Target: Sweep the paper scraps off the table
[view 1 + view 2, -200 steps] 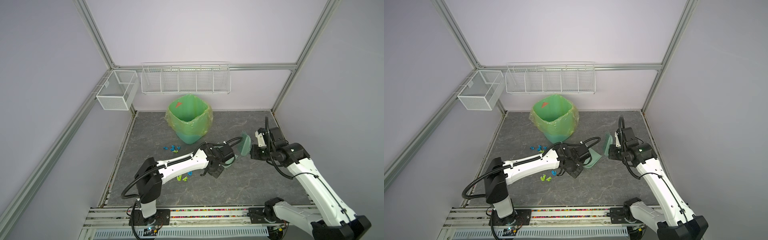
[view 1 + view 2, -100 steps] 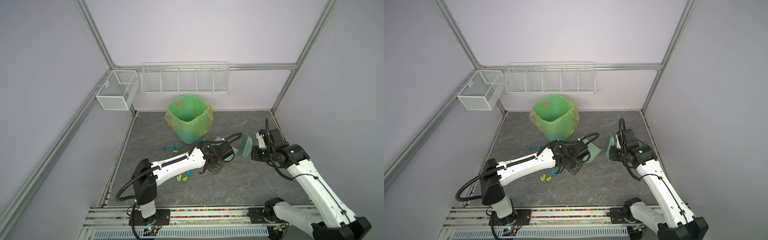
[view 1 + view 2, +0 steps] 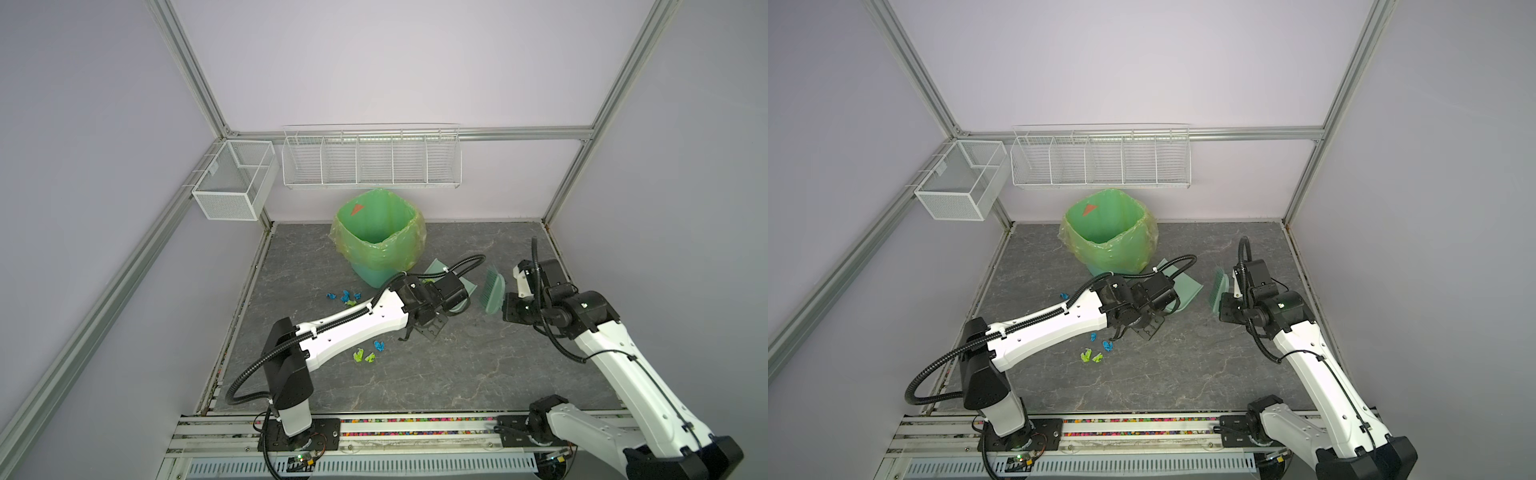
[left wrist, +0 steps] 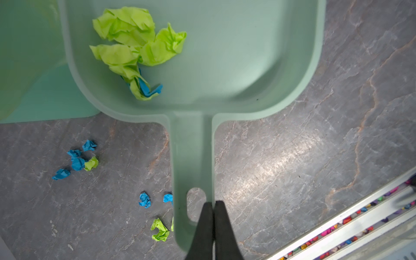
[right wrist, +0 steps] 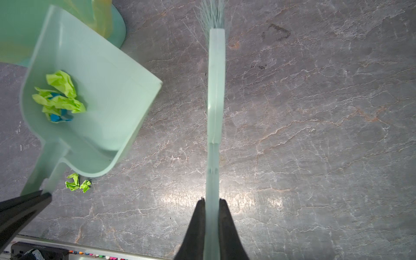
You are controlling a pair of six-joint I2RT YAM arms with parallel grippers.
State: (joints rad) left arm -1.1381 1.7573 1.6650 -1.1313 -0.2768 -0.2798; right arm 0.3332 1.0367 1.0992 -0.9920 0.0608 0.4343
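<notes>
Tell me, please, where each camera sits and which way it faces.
Both top views: high at the front, looking down at table, bin, left arm and right arm.
Left wrist: behind the left pincer, looking along the dustpan it grips, table beneath.
Right wrist: behind the right pincer, looking along the brush it grips; left pincer shows.
Shared: both wrist views show the dustpan holding paper scraps.

A green-bagged bin [image 3: 380, 237] stood on the dark veined table [image 3: 457, 374]. Just in front of the bin, the left arm [image 3: 353, 328] covered most of a pale green dustpan [image 3: 437, 266]. To the bin's right, the right arm [image 3: 615, 357] carried a matching brush [image 3: 493, 291]. Blue and lime paper scraps [image 3: 344, 296] lay before the bin.
</notes>
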